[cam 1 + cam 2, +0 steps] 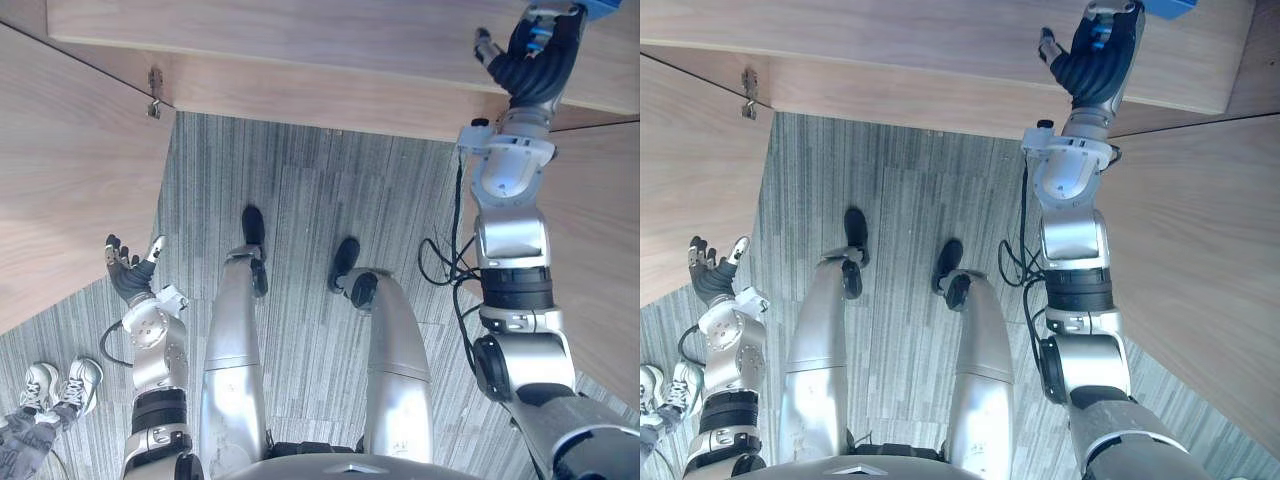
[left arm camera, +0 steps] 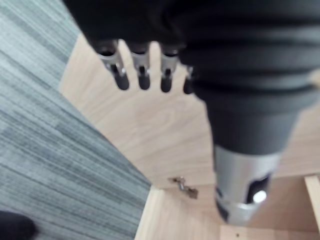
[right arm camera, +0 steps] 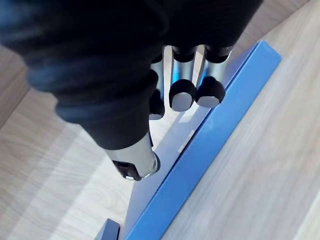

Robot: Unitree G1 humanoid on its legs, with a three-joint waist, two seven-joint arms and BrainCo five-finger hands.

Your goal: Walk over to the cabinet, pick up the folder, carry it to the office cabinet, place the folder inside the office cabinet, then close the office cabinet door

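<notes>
The blue folder [image 3: 215, 135] lies on the wooden shelf [image 1: 300, 40] of the office cabinet, and one corner of it [image 1: 612, 8] shows at the far right. My right hand [image 1: 535, 60] reaches up onto that shelf. Its fingers [image 3: 182, 95] are curled, with their tips against the folder's pale cover beside the blue spine. The thumb [image 3: 137, 167] sits lower on the same side. My left hand [image 1: 128, 270] hangs low at my left, fingers straight and holding nothing, near the open left door [image 1: 70, 170].
The cabinet's left door stands open with a metal hinge [image 1: 153, 95] at its inner edge. A wooden panel [image 1: 600, 250] runs along my right side. Grey striped carpet [image 1: 300, 200] lies below. A person's white shoes [image 1: 60, 385] stand at the lower left.
</notes>
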